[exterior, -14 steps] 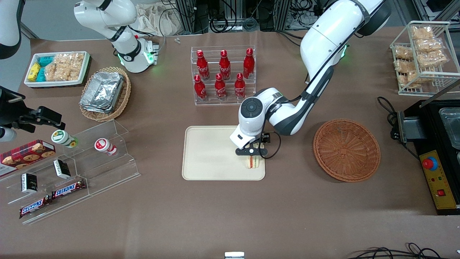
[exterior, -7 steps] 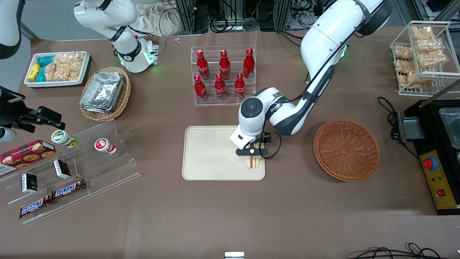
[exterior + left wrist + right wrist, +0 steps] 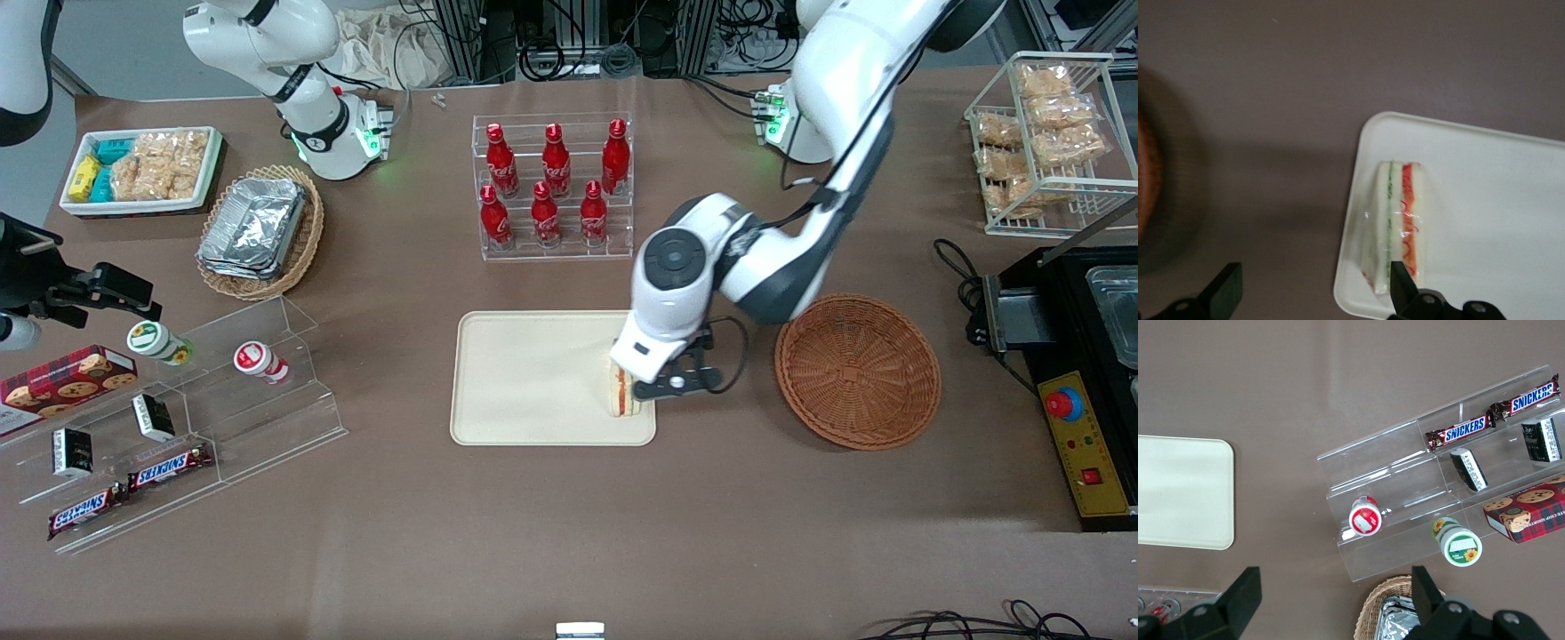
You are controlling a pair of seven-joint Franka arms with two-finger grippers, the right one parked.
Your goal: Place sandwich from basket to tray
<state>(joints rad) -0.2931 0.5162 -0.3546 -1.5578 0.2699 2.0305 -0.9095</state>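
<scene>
The sandwich (image 3: 622,392) lies on the cream tray (image 3: 524,382), midway along the tray's short edge on the basket's side. It also shows in the left wrist view (image 3: 1398,213), red and green layers up, on the tray (image 3: 1491,220). My left gripper (image 3: 672,382) hangs open above the tray's edge, between sandwich and basket. In the wrist view the gripper (image 3: 1313,293) holds nothing; one fingertip (image 3: 1399,280) overlaps the sandwich's tip. The reddish-brown basket (image 3: 858,372) is empty, toward the working arm's end; its rim shows blurred (image 3: 1148,180).
A clear rack of red bottles (image 3: 553,187) stands farther from the camera than the tray. An acrylic shelf with snacks (image 3: 178,391), an oval basket of foil containers (image 3: 260,229) and a white bin (image 3: 142,169) lie toward the parked arm's end. A black control box (image 3: 1080,427) stands beside the basket.
My gripper was low over the sandwich; it has risen and moved sideways toward the basket. The sandwich stays on the tray, now uncovered.
</scene>
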